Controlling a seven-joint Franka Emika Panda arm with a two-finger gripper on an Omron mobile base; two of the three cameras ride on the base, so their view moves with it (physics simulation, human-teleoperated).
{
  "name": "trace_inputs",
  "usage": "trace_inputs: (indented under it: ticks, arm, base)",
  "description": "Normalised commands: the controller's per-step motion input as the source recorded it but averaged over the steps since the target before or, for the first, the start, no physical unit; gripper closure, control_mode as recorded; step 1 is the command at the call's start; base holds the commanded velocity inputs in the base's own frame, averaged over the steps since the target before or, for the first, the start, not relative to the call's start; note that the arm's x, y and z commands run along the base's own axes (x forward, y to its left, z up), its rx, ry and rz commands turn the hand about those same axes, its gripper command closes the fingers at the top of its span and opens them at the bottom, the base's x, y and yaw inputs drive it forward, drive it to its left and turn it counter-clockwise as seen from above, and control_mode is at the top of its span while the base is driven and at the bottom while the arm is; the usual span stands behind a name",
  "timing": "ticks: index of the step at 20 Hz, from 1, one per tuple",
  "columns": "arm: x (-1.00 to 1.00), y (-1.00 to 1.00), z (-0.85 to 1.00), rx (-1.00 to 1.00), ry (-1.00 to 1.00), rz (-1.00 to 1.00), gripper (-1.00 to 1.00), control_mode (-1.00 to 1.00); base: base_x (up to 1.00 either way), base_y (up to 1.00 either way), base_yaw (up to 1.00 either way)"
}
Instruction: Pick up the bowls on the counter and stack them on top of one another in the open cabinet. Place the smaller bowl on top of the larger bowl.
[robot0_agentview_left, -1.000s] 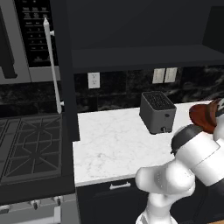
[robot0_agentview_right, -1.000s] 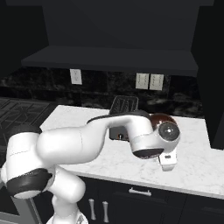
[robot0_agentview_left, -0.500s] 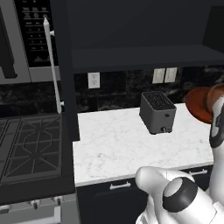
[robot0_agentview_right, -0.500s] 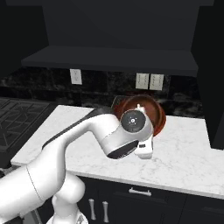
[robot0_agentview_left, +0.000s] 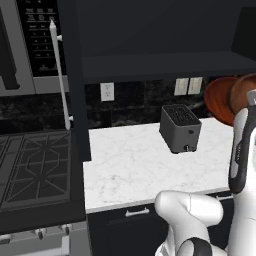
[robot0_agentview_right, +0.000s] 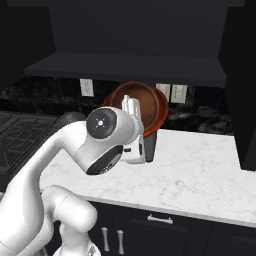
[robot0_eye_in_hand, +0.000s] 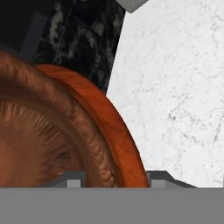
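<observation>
A: What are the fingers doing?

B: They are clamping the rims of two nested wooden bowls together, the smaller brown one inside the larger reddish-orange one. In the hand view the rims are passing between the two dark tips, one tip on the grooved inner side, the other on the smooth outer side.

A: Where are the bowls sitting relative to them?

B: They are hanging in the air, tipped up nearly on edge, their hollows facing the arm. They are rising from the fingers toward the flat dark shelf of the nearly black open wall cabinet. Below the fingers the white marble-patterned tabletop with grey veins is lying bare.

A: Anything else close by?

B: A boxy dark grey toaster is standing on the tabletop just beside the fingers, partly behind the bowls in the right base view. The black gas stovetop is lying well apart from them.
</observation>
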Motion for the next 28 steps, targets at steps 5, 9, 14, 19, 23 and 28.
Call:
trace_inputs:
  ticks: [5,9,14,19,23,28]
  arm:
    - [-0.14,0.62,0.96,0.0,-0.07,0.0,1.0,-1.0]
    - [0.01,0.62,0.75,0.0,-0.07,0.0,1.0,-1.0]
    - [0.19,0.54,0.46,0.0,-0.01,0.0,1.0,-1.0]
    - [0.43,0.24,0.25,0.09,0.0,0.0,1.0,-1.0]
    - [0.58,0.15,0.03,0.12,0.0,0.0,1.0,-1.0]
    - [0.68,0.1,0.0,0.09,-0.01,0.0,1.0,-1.0]
  base:
    - [0.0,0.0,0.0]
    - [0.0,0.0,0.0]
    - [0.0,0.0,0.0]
    - [0.0,0.0,0.0]
    - [0.0,0.0,0.0]
    - [0.0,0.0,0.0]
